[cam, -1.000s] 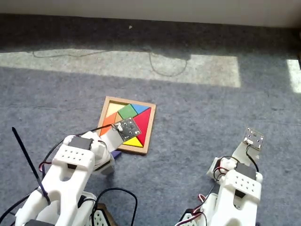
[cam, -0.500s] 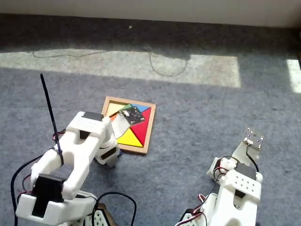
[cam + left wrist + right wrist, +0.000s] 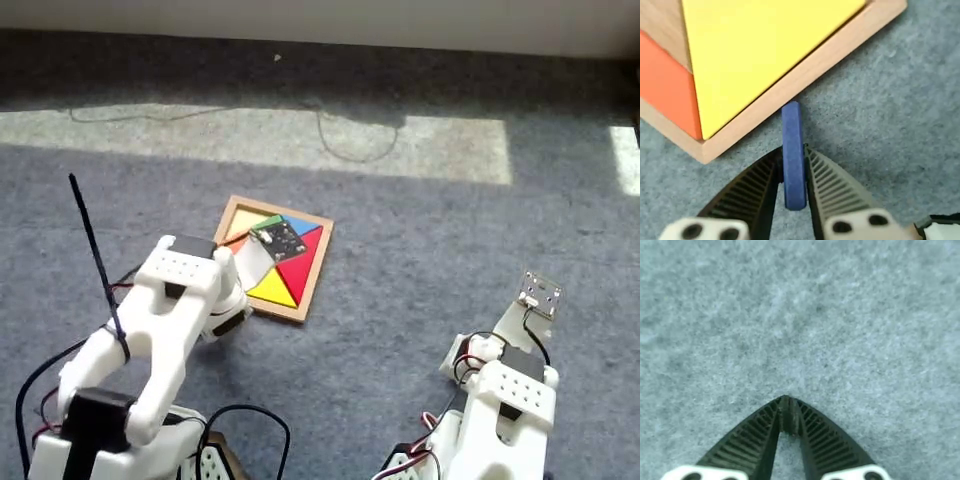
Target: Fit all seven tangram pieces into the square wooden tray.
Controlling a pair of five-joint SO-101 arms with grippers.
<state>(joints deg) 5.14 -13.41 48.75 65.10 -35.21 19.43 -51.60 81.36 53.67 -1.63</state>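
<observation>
Left of the carpet's (image 3: 840,315) middle, toward its near edge: square wooden tray (image 3: 320,265) with yellow triangle (image 3: 755,45) and orange piece (image 3: 665,80) seated. Just outside its rim by the yellow triangle, thin blue tangram piece (image 3: 792,130) on edge, pinched in the left gripper (image 3: 792,152). Toward the near right corner, right gripper (image 3: 786,405) closed tight, fingertips meeting above carpet.

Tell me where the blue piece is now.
In the left wrist view, the blue piece stands on edge, clamped in the left claw, over the carpet just outside the rim of the wooden tray, next to the yellow triangle.
</observation>
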